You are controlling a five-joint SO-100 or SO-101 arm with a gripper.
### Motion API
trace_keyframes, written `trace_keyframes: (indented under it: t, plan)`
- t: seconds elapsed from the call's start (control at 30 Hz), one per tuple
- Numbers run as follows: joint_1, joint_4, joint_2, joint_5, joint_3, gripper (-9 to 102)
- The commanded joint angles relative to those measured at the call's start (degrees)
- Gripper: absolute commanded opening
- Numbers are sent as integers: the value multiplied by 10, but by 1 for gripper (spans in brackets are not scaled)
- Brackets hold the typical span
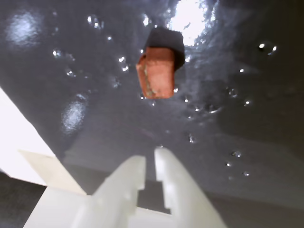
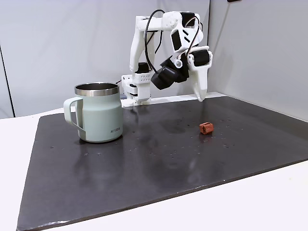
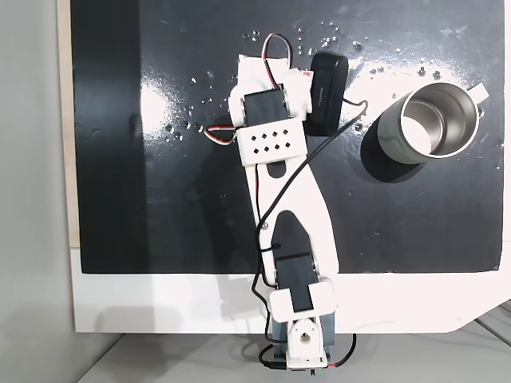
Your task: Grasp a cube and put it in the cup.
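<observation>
The cube (image 2: 206,127) lies on the dark mat (image 2: 159,159) covering the bench, well apart from the cup (image 2: 97,113), which stands upright off to the left in a fixed view. The gripper (image 2: 201,97) hangs in the air above and just behind the cube, its jaws nearly together, holding nothing. In the wrist view the cube (image 1: 156,72) sits ahead of the pale fingertips (image 1: 166,164).

Table: a white table (image 2: 269,207) with a big shiny black mat (image 2: 159,159) on top of it.
Walls: plain grey walls (image 2: 57,43) stand right behind the table.
Light: bright spots shine on the mat.
</observation>
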Motion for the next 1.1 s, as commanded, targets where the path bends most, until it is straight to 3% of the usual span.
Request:
trace_keyframes:
  t: [0.0,0.33,0.67,1.07]
  plan:
    - [-12,30,-30,2,-83,0]
    - [-11,76,-116,-2,-165,0]
    - [8,125,-162,-4,-221,29]
    - [2,164,-233,-11,-310,30]
